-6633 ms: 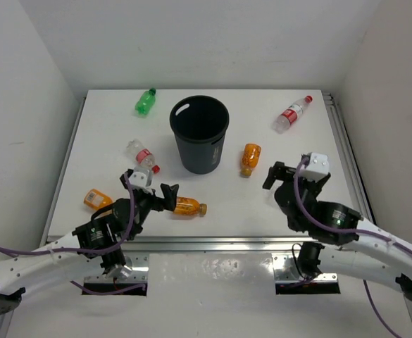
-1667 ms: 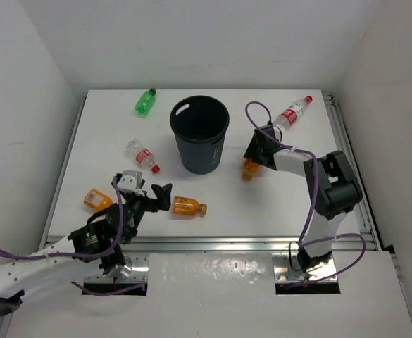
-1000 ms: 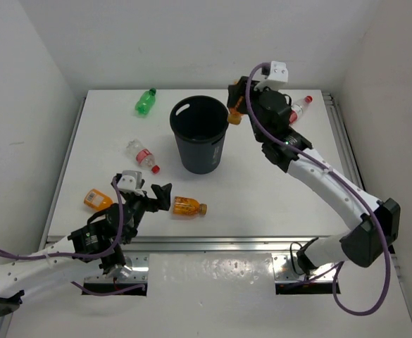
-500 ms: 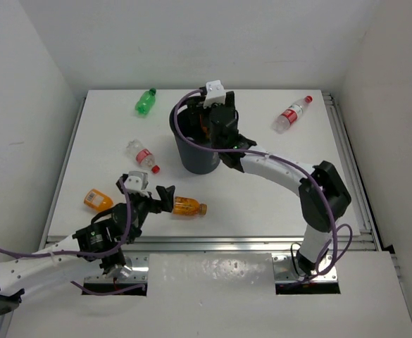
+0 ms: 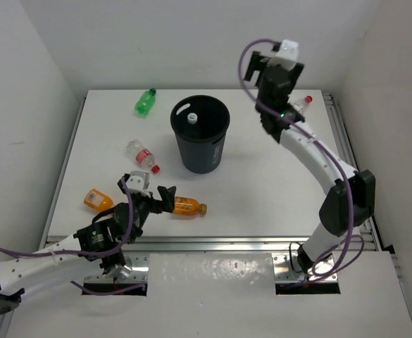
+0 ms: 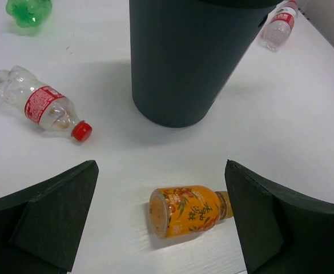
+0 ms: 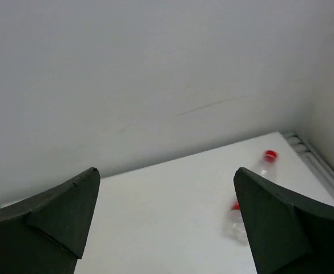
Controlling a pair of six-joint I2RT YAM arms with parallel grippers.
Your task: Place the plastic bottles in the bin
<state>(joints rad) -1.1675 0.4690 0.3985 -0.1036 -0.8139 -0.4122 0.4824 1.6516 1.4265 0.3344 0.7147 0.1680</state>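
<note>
The right arm (image 5: 308, 149) stretches high, right of the bin (image 5: 199, 144), right gripper (image 7: 165, 174) wide open, empty; left gripper (image 6: 161, 166), equally open and empty, sits low facing the orange bottle (image 6: 188, 209) lying before the bin, with a white-capped bottle (image 5: 191, 118) inside it.

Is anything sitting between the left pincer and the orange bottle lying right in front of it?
Nothing visible. The left pincer is open, and only bare table lies between it and the orange bottle. The bin stands farther back.
</note>
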